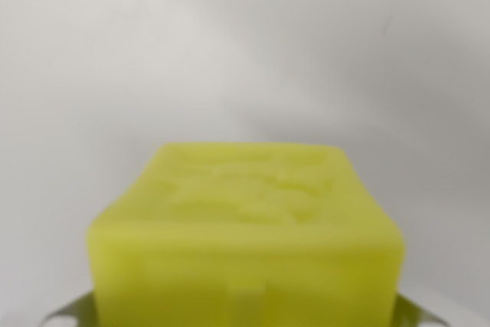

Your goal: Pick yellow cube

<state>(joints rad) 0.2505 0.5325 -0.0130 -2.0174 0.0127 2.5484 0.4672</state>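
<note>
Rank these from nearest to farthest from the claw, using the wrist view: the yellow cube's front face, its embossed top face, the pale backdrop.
1. Front face of the yellow cube: bottom centre, between the pale tips at the lower corners, apparently the claw.
2. Top face: centre, just beyond the front edge.
3. Backdrop: upper half, behind the cube.

The yellow cube (245, 243) fills the lower centre of my wrist view, a bright yellow-green block with softly rounded edges and corners, seen very close and somewhat out of focus. Its upper face carries a shallow raised relief whose pattern I cannot make out, and the near face shows a small rectangular notch at its bottom middle. It sits level and square to the camera, its lower part cut off by the bottom edge of the frame.
</note>
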